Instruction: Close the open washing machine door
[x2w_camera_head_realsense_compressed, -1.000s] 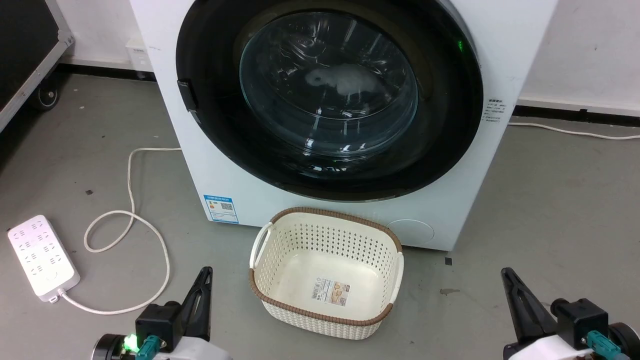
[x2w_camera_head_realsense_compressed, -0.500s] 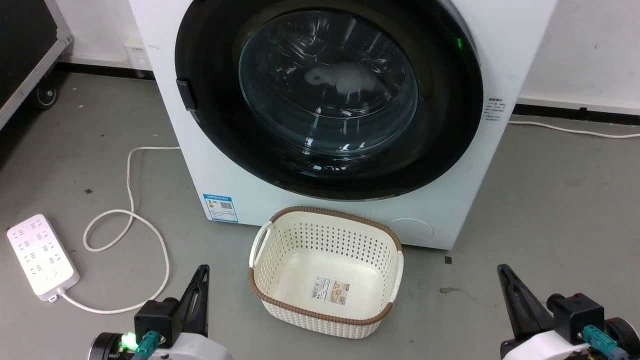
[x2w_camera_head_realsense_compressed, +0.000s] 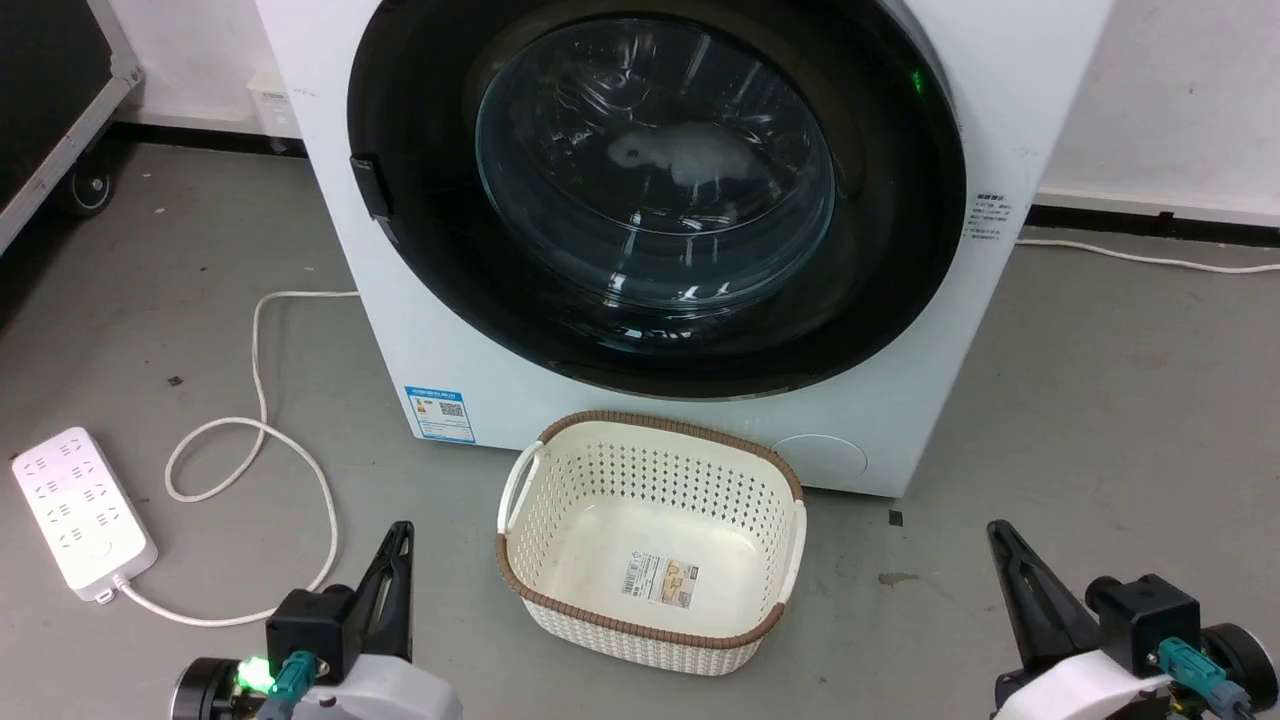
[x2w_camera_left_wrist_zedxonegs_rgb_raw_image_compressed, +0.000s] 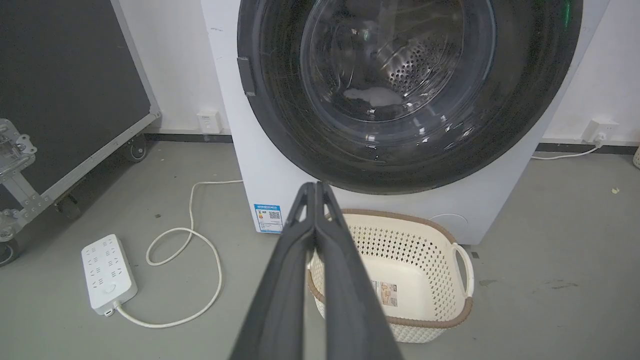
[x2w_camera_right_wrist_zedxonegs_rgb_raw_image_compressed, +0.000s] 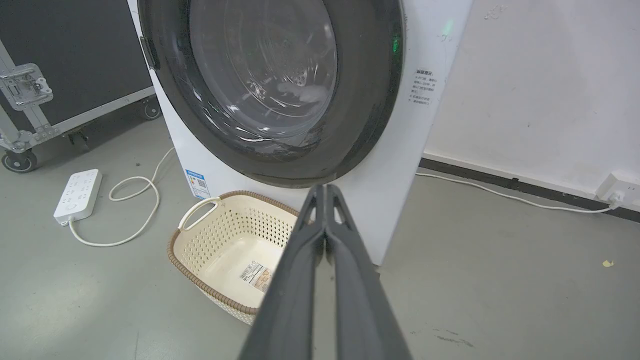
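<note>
Glossy black, the washing machine door (x2w_camera_head_realsense_compressed: 900, 250) is seen in the head view lying flush against the white washing machine (x2w_camera_head_realsense_compressed: 420, 330), so the closing is judged done, and the left gripper (x2w_camera_head_realsense_compressed: 398, 535) and right gripper (x2w_camera_head_realsense_compressed: 998, 535) are held low, well apart from it, either side of the basket (x2w_camera_head_realsense_compressed: 650, 420) on the floor. In the left wrist view the door is faced squarely and the jaws are shown pressed together on nothing. In the right wrist view the jaws are likewise shut tight and empty, and no gap is seen along the door's edge, which suits arms parked clear.
</note>
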